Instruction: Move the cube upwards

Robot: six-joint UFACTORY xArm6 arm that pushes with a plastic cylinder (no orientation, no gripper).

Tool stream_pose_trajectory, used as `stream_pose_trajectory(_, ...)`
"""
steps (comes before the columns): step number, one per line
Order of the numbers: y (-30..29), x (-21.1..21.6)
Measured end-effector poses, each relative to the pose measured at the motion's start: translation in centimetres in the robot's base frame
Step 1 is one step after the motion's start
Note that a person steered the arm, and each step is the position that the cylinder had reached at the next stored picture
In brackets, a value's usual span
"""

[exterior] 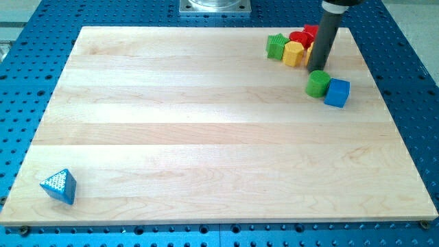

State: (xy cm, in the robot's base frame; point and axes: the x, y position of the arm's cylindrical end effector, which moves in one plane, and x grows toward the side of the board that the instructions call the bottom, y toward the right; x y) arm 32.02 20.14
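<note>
The blue cube (337,92) lies at the view's right, in the upper part of the wooden board (206,137). A green cylinder (317,83) touches its left side. My tip (316,68) stands just behind the green cylinder, up and to the left of the blue cube, not touching the cube. Behind the rod sits a cluster: a green block (276,46), a yellow block (293,53) and red blocks (302,36), partly hidden by the rod.
A blue triangular block (59,186) lies near the board's lower left corner. The board rests on a blue perforated table (20,82). A metal base plate (215,7) shows at the view's top.
</note>
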Motion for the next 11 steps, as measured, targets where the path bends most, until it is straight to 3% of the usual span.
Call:
stream_pose_trajectory(1,0.1,-2.4)
stream_pose_trajectory(2,3.7,-1.0)
stream_pose_trajectory(3,9.4,3.8)
stream_pose_trajectory(4,8.9,13.5)
stream_pose_trajectory(5,2.0,15.4)
stream_pose_trajectory(6,0.2,13.2)
stream_pose_trajectory(7,3.9,9.0)
stream_pose_trajectory(8,4.0,3.9)
stream_pose_trajectory(9,5.0,2.9)
stream_pose_trajectory(10,6.4,4.8)
stream_pose_trajectory(11,2.2,5.0)
